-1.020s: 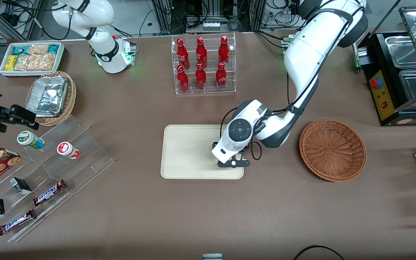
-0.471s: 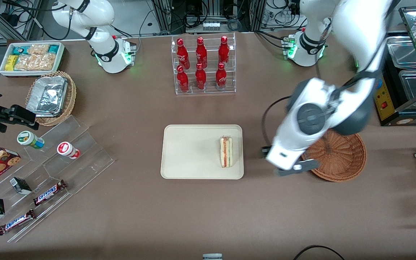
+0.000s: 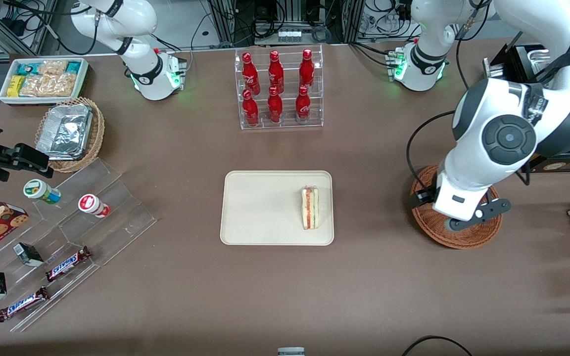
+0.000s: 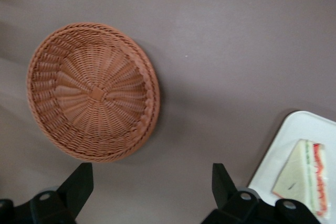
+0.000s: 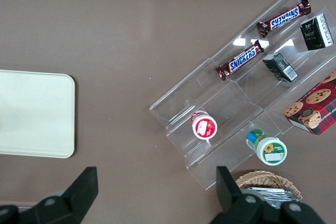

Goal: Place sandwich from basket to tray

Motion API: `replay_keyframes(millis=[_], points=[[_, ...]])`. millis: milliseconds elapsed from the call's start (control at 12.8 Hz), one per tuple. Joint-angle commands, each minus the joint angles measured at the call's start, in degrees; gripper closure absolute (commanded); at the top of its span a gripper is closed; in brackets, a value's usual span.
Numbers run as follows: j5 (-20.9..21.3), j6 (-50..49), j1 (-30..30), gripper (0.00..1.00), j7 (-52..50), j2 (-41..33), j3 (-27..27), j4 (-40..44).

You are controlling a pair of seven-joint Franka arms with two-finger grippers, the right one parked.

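The sandwich (image 3: 309,207) lies on the tray (image 3: 260,207), the basket (image 4: 92,90) is empty, and the gripper (image 4: 149,184), open and holding nothing, hangs above the basket, so the task looks done.

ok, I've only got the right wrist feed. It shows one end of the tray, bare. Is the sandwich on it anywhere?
Observer: Yes. The sandwich lies on the tray, at the end toward the working arm, outside your view.
Operator: Flat or on edge?
Observer: In the front view the red and green filling stripes face up, so it is on edge.
Operator: Anything left in the basket?
Observer: No. The left wrist view shows the basket with nothing in it.
Operator: And the gripper?
Observer: The gripper hangs up by the basket, apart from the tray, with its fingers open and nothing between them.
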Motion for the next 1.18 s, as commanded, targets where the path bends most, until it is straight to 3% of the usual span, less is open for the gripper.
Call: replay_keyframes(millis=[0, 235, 392, 627, 1098], points=[[-0.87, -0.16, 0.02, 0.00, 6.02, -6.36, 3.44, -5.05], [-6.57, -1.30, -1.29, 0.00, 15.22, -12.07, 9.32, -7.86], [-7.38, -3.32, -4.19, 0.00, 19.20, -14.36, 14.08, -7.95], [-8.51, -6.03, -4.56, 0.00, 28.86, -18.22, 16.90, -7.51], [-12.56, -10.79, -5.61, 0.00, 32.57, -19.38, 19.63, -3.65]])
